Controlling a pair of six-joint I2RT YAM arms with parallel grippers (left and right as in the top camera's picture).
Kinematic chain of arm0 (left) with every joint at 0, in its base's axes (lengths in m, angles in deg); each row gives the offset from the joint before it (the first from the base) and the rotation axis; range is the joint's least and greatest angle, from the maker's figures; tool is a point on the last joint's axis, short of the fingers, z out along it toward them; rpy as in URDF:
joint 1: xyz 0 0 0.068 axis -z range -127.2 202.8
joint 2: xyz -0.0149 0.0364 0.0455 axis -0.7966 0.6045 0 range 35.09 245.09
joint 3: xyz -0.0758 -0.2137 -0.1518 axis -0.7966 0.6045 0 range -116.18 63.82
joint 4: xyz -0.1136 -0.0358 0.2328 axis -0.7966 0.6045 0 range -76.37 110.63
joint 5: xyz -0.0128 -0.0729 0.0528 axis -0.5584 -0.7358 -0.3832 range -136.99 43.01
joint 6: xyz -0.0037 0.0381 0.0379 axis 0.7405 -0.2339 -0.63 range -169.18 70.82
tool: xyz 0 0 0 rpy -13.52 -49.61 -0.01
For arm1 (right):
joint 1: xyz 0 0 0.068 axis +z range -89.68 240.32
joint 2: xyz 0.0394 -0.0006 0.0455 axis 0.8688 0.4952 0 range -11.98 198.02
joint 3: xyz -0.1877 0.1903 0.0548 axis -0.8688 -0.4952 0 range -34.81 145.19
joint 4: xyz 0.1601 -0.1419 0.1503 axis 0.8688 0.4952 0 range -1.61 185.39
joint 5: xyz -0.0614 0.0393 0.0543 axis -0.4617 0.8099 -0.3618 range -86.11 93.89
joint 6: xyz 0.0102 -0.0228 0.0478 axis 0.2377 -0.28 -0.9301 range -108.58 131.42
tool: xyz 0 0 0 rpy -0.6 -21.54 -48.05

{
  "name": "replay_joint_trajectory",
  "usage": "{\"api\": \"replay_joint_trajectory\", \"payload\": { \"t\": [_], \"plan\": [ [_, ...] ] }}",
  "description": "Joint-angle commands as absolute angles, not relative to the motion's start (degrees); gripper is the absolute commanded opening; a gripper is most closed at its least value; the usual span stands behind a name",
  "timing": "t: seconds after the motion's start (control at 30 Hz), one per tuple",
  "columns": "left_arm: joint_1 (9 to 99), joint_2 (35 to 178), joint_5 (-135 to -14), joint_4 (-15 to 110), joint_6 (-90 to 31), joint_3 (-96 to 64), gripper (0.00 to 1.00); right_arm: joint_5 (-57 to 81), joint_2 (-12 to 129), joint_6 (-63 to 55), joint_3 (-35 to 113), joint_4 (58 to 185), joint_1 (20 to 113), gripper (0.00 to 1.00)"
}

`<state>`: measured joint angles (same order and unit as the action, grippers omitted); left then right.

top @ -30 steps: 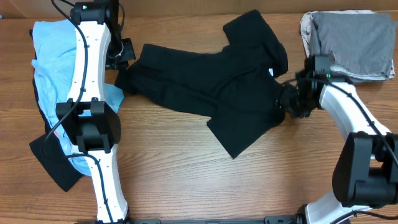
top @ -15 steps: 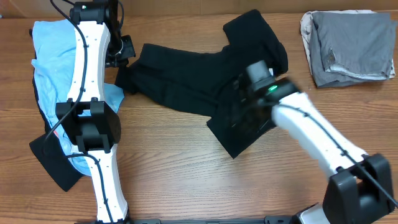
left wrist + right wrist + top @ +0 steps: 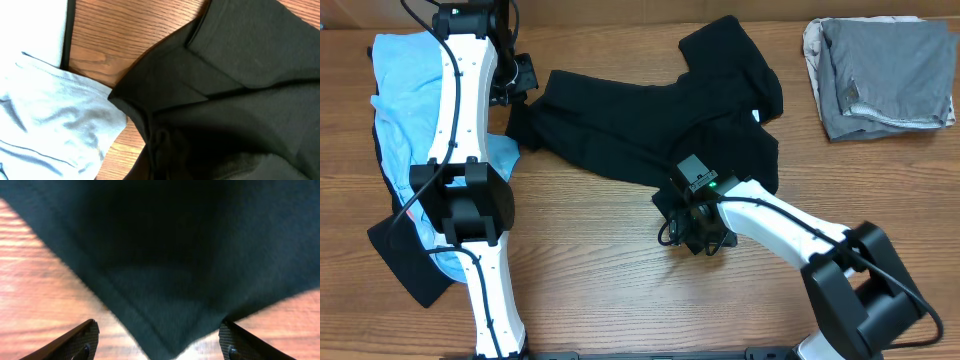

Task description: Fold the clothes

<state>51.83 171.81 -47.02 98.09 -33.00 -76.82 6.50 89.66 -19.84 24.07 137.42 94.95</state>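
Observation:
A black shirt [image 3: 650, 130] lies spread and crumpled across the middle of the wooden table. My left gripper [image 3: 520, 80] is at the shirt's far left edge. In the left wrist view the black fabric [image 3: 240, 75] bunches up toward the jaws, which look shut on it; the fingers are mostly hidden. My right gripper [image 3: 695, 235] is open at the shirt's near corner. In the right wrist view both fingers [image 3: 160, 347] straddle the pointed corner of black cloth [image 3: 165, 255], just above the wood.
A light blue garment [image 3: 405, 90] lies at the left under the left arm, and it also shows in the left wrist view [image 3: 45, 110]. A folded grey pile [image 3: 885, 70] sits at the back right. A dark cloth [image 3: 405, 260] lies at the front left.
My right arm has swung from the shirt's right edge near the grey pile across to the shirt's near corner. The left arm has stayed put.

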Motion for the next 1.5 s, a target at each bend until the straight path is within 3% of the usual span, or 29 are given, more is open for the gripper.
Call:
{"api": "replay_joint_trajectory", "payload": {
  "t": [0.0,0.1,0.27,0.4,0.47,0.5,0.73,0.9,1.23,1.47],
  "plan": [
    [52.09,171.16,-47.42,98.09,-32.95,-76.93,0.04,5.54,91.06,-19.97,24.00,136.83,95.08,0.80],
    [52.09,171.16,-46.70,98.47,-33.72,-76.93,0.04,5.91,91.37,-21.50,23.61,137.10,95.08,0.79],
    [52.09,171.16,-46.37,98.73,-34.46,-76.93,0.05,6.11,91.37,-25.76,21.38,137.86,95.10,0.64],
    [52.09,171.16,-46.37,98.68,-34.51,-76.91,0.04,5.85,91.37,-27.73,19.89,137.82,95.08,0.34],
    [52.09,171.16,-46.39,98.68,-35.03,-76.93,0.04,5.37,91.32,-28.13,19.96,137.51,95.08,0.09],
    [52.07,171.16,-46.37,98.68,-35.07,-76.93,0.04,4.97,91.24,-28.65,20.07,137.47,95.08,0.04],
    [52.07,170.26,-46.41,100.00,-37.61,-80.17,0.04,0.60,86.45,-28.96,26.78,143.22,89.75,0.04],
    [52.09,167.64,-46.41,103.23,-38.94,-90.92,0.04,-0.97,78.76,-21.13,39.76,151.13,81.70,0.04],
    [52.09,154.26,-46.41,101.13,-38.90,-105.30,0.04,2.70,74.91,-5.96,83.17,167.78,60.50,0.04],
    [52.07,142.68,-46.35,98.12,-38.72,-106.13,0.04,4.47,74.60,-5.02,109.83,173.51,49.88,0.04]
  ]
}}
